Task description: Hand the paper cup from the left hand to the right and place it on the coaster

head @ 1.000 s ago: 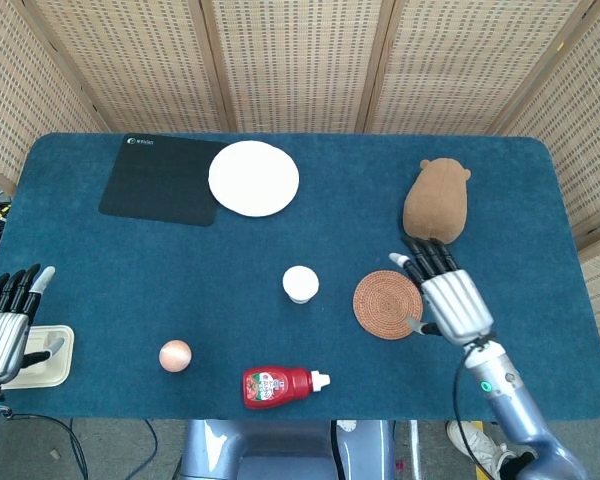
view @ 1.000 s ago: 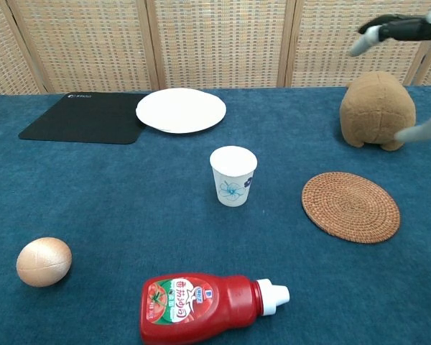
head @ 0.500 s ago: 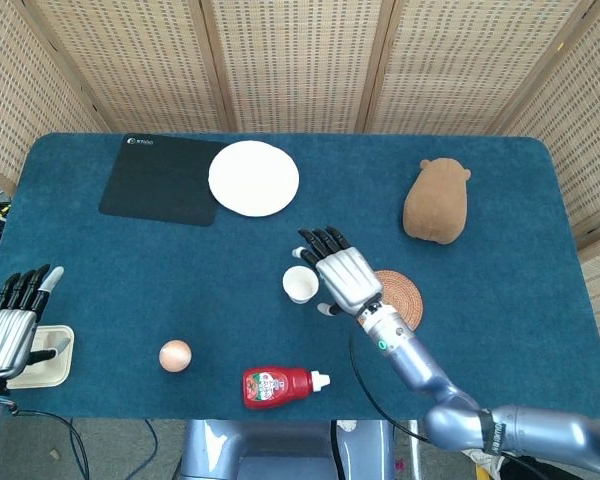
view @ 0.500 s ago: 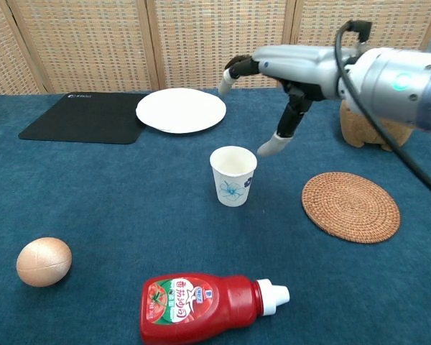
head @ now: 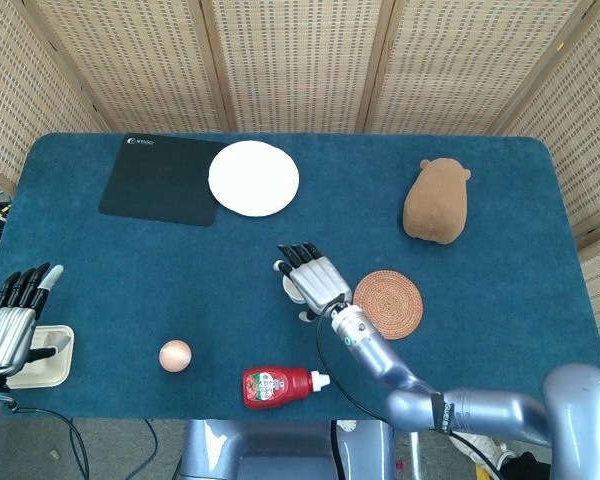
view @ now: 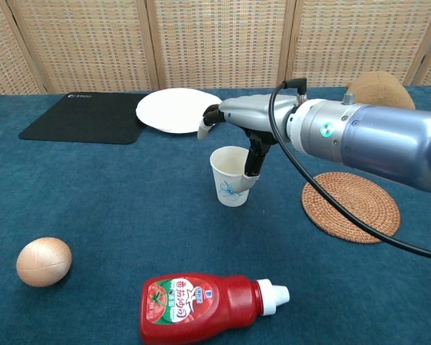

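Right hand [view: 238, 117] moved over paper cup [view: 232, 180].

The table [view: 93, 201] wears a deep teal cloth. The cup [view: 231, 188] is white with a small blue flower print. The coaster [view: 351, 206] is woven tan-brown in a spiral. The plate [view: 174, 109] is plain white, the mat [view: 82, 116] black with a small white logo. The egg [view: 44, 261] is pale tan. The bottle [view: 201, 306] is red with a white cap and a tomato label. The plush [head: 437, 200] is brown. Both hands, left [head: 8, 325] and right [head: 313, 279], are silver with black fingers and white tips. The screens [head: 300, 60] behind are beige lattice.
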`<state>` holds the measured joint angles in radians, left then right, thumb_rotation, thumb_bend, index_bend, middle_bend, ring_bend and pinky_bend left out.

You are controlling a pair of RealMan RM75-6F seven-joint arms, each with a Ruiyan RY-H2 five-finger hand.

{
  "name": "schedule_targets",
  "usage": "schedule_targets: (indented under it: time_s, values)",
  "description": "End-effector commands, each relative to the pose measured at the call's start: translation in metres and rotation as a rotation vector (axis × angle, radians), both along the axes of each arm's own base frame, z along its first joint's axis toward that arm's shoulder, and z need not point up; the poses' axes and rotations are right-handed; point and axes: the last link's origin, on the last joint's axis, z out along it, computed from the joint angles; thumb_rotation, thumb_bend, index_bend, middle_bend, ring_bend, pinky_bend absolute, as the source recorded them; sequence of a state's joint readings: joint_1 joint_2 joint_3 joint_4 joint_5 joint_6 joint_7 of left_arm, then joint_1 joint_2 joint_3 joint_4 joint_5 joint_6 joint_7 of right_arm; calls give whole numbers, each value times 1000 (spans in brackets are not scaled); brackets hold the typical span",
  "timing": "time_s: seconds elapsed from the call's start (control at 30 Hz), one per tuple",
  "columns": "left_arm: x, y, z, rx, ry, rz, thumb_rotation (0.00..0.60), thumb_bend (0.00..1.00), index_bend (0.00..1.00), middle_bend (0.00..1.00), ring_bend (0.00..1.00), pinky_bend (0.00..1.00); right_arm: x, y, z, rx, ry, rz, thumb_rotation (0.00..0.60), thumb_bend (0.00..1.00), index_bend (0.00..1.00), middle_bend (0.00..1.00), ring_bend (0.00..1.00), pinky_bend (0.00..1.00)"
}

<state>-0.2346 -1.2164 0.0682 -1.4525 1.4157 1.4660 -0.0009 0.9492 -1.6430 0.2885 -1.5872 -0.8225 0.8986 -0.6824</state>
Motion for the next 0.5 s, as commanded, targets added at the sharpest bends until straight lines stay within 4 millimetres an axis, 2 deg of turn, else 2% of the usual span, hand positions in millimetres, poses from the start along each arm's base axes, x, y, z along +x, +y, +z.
schedule_targets:
  time_s: [0.03, 0.3, 0.5]
  values:
    - [0, 0, 0, -4, -1, -2, 600, 182, 0, 0, 0, 0, 0, -2, -1, -2, -3, -5, 600, 17, 191, 0, 0, 0]
    - [2, -1, -2, -13, -1, -5, 600, 182, 0, 0, 0, 0, -4, -10, -2, -5, 17, -22, 600, 17, 182, 0, 0, 0]
    - [2, -1, -3, -22, -2, -6, 600, 182, 0, 0, 0, 0, -11, -15, -11, 16, 37, -52, 600, 16, 182, 0, 0, 0]
